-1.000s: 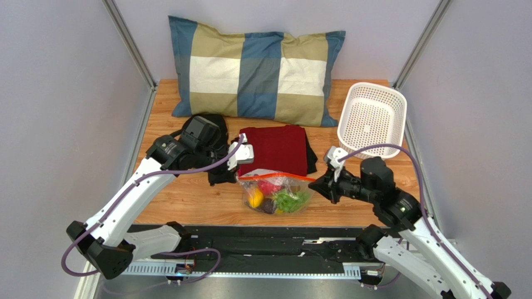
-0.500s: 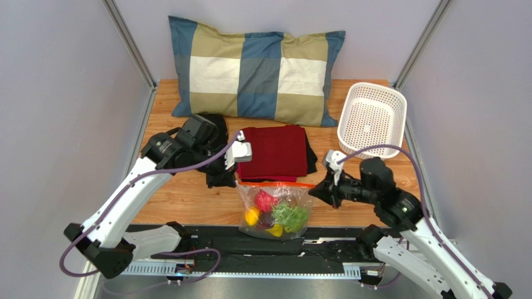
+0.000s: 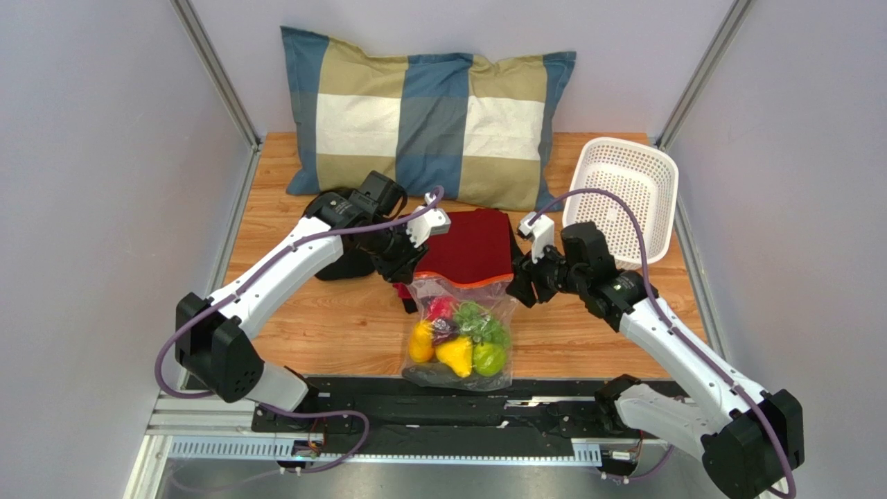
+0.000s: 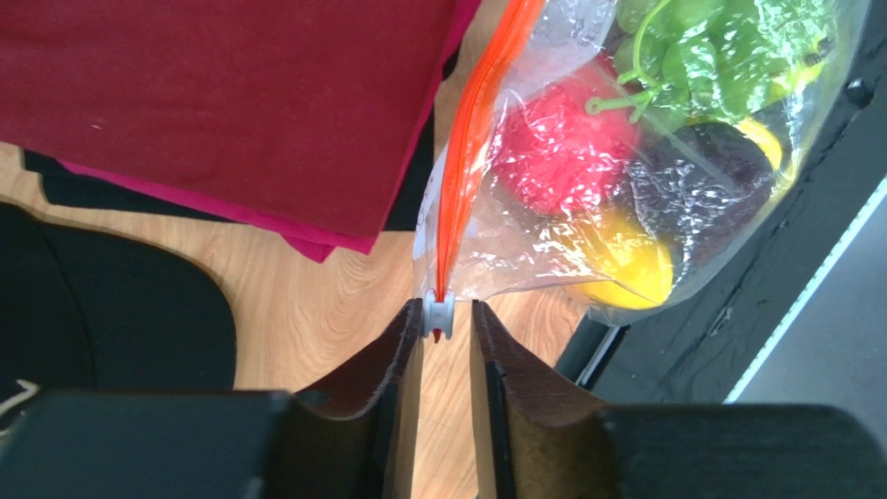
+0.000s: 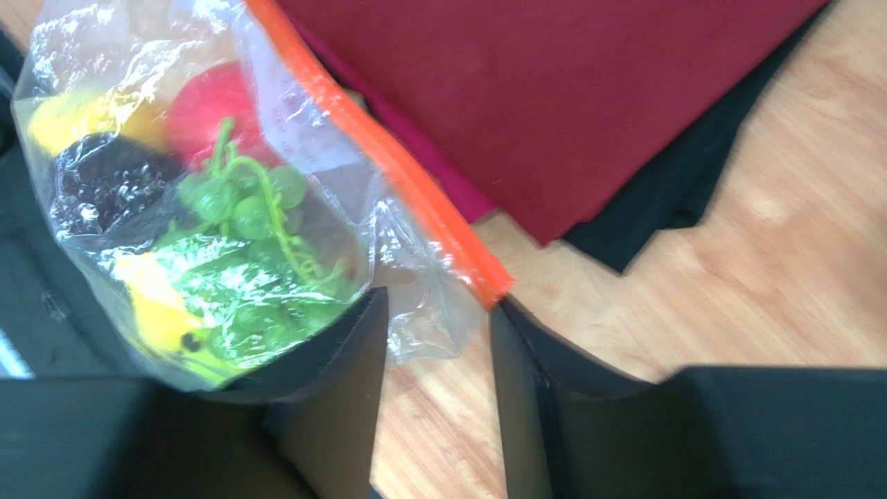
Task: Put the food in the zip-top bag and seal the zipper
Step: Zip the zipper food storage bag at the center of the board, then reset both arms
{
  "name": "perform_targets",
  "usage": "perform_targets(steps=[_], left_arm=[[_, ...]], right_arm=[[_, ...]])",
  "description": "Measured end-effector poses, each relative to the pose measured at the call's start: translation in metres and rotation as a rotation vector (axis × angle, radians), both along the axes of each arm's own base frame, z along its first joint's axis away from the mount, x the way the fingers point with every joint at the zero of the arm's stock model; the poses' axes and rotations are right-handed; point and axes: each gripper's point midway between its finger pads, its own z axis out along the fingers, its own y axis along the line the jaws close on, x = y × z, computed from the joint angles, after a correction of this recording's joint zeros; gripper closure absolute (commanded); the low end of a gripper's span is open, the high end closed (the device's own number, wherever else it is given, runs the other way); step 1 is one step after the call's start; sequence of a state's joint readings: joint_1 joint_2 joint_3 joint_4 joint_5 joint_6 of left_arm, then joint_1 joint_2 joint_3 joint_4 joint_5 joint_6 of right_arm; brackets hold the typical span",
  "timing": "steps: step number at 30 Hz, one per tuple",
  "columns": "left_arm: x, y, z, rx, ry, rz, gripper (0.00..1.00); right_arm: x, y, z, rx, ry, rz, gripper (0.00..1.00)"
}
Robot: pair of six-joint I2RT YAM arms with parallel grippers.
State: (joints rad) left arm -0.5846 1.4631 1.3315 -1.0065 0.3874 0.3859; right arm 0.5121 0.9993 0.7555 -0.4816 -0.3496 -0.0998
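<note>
Item: bag [image 3: 458, 335], clear, at the middle of the tabletop's [image 3: 333, 322] near edge, just near of the red cloth [image 3: 469, 250], its bottom sagging over that edge; food [image 3: 455, 353] inside. Zipper [image 4: 474, 135]: orange, along the bag's far side; whether fully sealed, cannot tell. Left end effector [image 4: 442, 331]: almost shut, around but not pinching the small grey slider [image 4: 438, 315] at the zipper's left end. Right end effector [image 5: 437, 333]: partly open, the bag's right corner loose between its fingers, apparently unclamped. Risks: with that corner unheld, pulling the slider would likely drag the whole bag rather than close it; the food's weight could tip it off the near edge; the tiny slider could slip free.
</note>
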Motion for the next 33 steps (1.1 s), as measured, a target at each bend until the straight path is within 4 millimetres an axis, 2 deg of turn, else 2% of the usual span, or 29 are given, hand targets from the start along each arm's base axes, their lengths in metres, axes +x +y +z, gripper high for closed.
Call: perform_targets(steps=[1, 3, 4, 6, 7, 8, 11, 14, 17, 20, 25, 28, 33], left_arm=[[0.002, -0.001, 0.003, -0.006, -0.009, 0.010, 0.45], [0.006, -0.003, 0.015, -0.028, -0.032, 0.038, 0.35], [0.009, -0.004, 0.022, -0.041, -0.049, 0.047, 0.24], [0.014, -0.006, 0.039, -0.076, -0.084, 0.072, 0.19], [0.016, -0.006, 0.049, -0.095, -0.105, 0.083, 0.08], [0.018, -0.004, 0.059, -0.115, -0.125, 0.098, 0.04], [0.022, 0.008, 0.089, -0.172, -0.184, 0.161, 0.01], [0.025, 0.035, 0.116, -0.219, -0.230, 0.261, 0.01], [0.029, 0.066, 0.134, -0.244, -0.273, 0.383, 0.01], [0.028, 0.091, 0.143, -0.248, -0.281, 0.473, 0.01], [0.024, 0.128, 0.140, -0.264, -0.216, 0.603, 0.01], [0.022, 0.145, 0.124, -0.238, -0.167, 0.657, 0.01], [0.009, 0.150, 0.076, -0.174, -0.047, 0.665, 0.01]], right_arm=[[0.005, -0.003, 0.004, 0.003, -0.010, -0.018, 0.29], [0.021, -0.009, 0.021, 0.018, -0.053, -0.058, 0.17], [0.029, -0.012, 0.032, 0.029, -0.078, -0.076, 0.13], [0.045, -0.017, 0.063, 0.058, -0.144, -0.109, 0.09], [0.051, -0.019, 0.078, 0.072, -0.180, -0.121, 0.09], [0.057, -0.022, 0.095, 0.089, -0.219, -0.135, 0.08], [0.066, -0.036, 0.138, 0.126, -0.312, -0.174, 0.06], [0.062, -0.059, 0.166, 0.140, -0.377, -0.229, 0.05], [0.053, -0.082, 0.185, 0.142, -0.415, -0.296, 0.05], [0.045, -0.105, 0.188, 0.130, -0.402, -0.376, 0.05], [0.034, -0.144, 0.164, 0.087, -0.292, -0.537, 0.05], [0.032, -0.159, 0.141, 0.059, -0.208, -0.602, 0.05], [0.033, -0.169, 0.084, 0.015, -0.031, -0.643, 0.05]])
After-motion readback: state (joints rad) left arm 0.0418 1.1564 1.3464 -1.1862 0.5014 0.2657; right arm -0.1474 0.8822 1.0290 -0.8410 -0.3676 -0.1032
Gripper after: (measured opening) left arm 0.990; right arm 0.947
